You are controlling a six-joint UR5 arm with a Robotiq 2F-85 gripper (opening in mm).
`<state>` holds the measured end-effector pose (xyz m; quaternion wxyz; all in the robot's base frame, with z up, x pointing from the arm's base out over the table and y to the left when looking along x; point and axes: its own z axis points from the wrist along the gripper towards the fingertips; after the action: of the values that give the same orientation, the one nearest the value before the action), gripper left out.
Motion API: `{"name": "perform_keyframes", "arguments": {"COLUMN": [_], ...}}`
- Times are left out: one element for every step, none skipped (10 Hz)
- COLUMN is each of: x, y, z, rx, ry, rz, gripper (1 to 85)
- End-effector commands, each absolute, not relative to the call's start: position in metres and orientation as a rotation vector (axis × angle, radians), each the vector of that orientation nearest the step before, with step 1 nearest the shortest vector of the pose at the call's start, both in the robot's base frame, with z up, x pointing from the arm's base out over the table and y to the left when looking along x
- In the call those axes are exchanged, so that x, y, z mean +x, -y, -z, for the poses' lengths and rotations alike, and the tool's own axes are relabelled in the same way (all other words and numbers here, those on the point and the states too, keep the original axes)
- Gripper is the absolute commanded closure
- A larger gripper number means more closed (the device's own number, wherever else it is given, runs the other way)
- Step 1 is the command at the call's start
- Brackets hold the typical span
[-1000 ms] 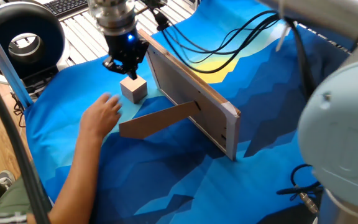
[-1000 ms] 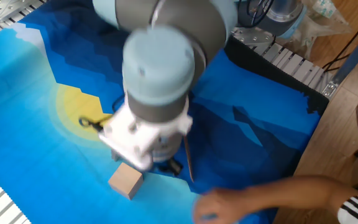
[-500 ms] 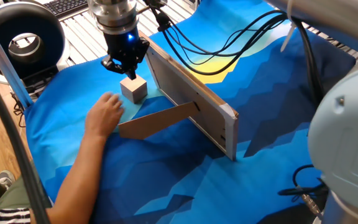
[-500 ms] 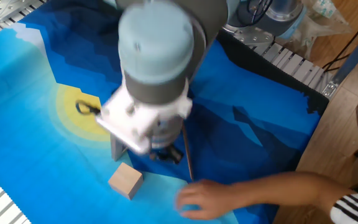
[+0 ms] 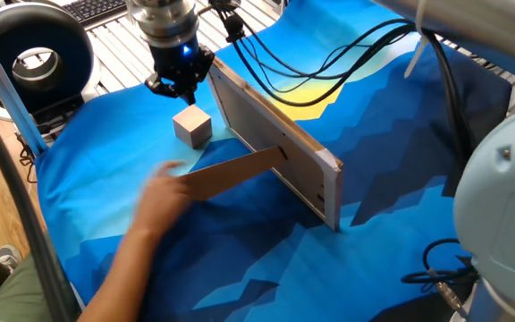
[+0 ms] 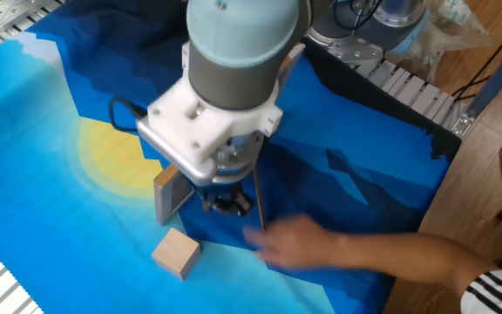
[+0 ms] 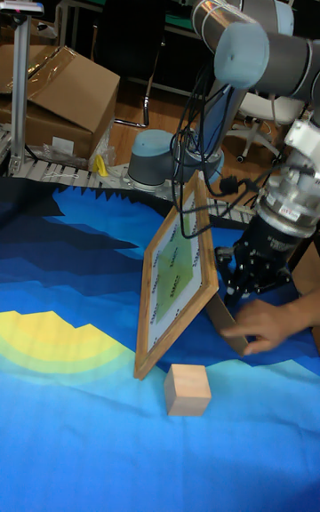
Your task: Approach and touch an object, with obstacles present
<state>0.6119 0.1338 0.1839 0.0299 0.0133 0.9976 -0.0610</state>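
Note:
The object, a small pale wooden cube (image 5: 192,125) (image 6: 176,253) (image 7: 188,389), rests on the blue cloth with nothing touching it. My gripper (image 5: 181,89) (image 6: 227,203) (image 7: 249,279) hangs high above and behind the cube, well clear of it, its fingers drawn together with nothing between them. The obstacles stand right beside it: a long light-wood board (image 5: 275,143) (image 7: 178,276) leans upright on its edge, propped by a brown cardboard strip (image 5: 231,172) (image 6: 258,196). The board stands to the left of the gripper in the tall fixed view.
A person's hand (image 5: 164,192) (image 6: 296,244) (image 7: 271,321) and forearm reach in over the cloth and touch the cardboard strip, close to my gripper. Black cables (image 5: 329,54) trail over the cloth behind the board. A black ring light (image 5: 34,58) stands at the far left.
My gripper has risen a little higher above the cube. The person's hand has moved from beside the cube to the cardboard strip. The cube and the board stay put.

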Motion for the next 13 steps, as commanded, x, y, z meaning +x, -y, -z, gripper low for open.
{"name": "perform_keyframes", "arguments": {"x": [0.588,0.581,0.578,0.578,0.578,0.575,0.571,0.566,0.565,0.566,0.565,0.567,0.575], "y": [-0.118,-0.106,-0.092,-0.077,-0.060,-0.051,-0.044,-0.054,-0.076,-0.092,-0.105,-0.119,-0.130], "z": [-0.231,-0.241,-0.248,-0.251,-0.252,-0.253,-0.254,-0.254,-0.255,-0.254,-0.250,-0.241,-0.228], "rx": [0.036,0.018,-0.008,-0.043,-0.077,-0.088,-0.101,-0.076,-0.003,0.049,0.090,0.130,0.163], "ry": [-3.123,-3.136,-3.142,-3.151,-3.157,-3.167,-3.181,-3.199,-3.193,-3.174,-3.173,-3.170,-3.150], "rz": [0.159,0.155,0.167,0.182,0.201,0.206,0.223,0.185,0.177,0.170,0.136,0.115,0.145], "gripper": [84.7,84.7,84.7,84.7,84.7,84.7,84.7,84.7,84.7,84.7,84.7,84.7,84.7]}}
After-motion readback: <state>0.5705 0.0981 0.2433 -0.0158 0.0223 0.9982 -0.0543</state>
